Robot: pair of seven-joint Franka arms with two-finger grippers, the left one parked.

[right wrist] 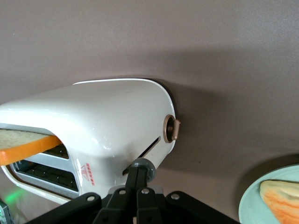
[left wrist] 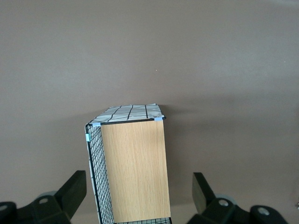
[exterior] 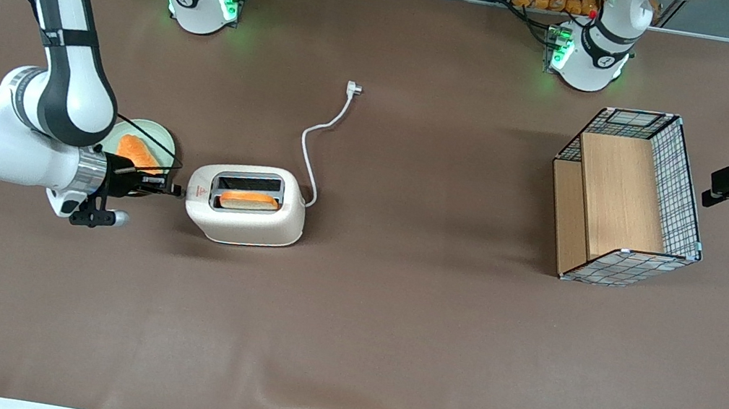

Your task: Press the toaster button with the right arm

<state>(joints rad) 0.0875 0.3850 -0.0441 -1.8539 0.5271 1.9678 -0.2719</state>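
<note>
The toaster (exterior: 246, 205) sits on the brown table (exterior: 344, 333) toward the working arm's end, cream-white w/ two dark slots on top; a slice of bread w/ orange crust (exterior: 249, 200) stands in the slot nearer the front camera, the other slot shows dark; a small red triangle mark (exterior: 196, 192) is on the top at the end facing the gripper; its white cord (exterior: 322, 139) runs off over the table, farther from the front camera, to a loose plug (exterior: 353, 89); the right arm (exterior: 46, 88) reaches low across the table w/ its wrist pointing steeply down, and the gripper (exterior: 171, 189) is right at the toaster's end wall; in the right wrist view the gripper (right wrist: 138, 173) has its fingers drawn close together, tips meeting on the toaster button (right wrist: 142, 165), a small grey knob sitting at the slanted lever slot in the end wall; a round tan dial (right wrist: 171, 128) sits on the same end wall, apart from the knob; just beside the gripper, toward the working arm's end, a pale green plate (exterior: 163, 138) carries another orange-crusted slice (exterior: 137, 152), partly covered by the arm; toward the parked arm's end stands a wire basket w/ wood panels (exterior: 629, 197), well apart from the toaster.
</note>
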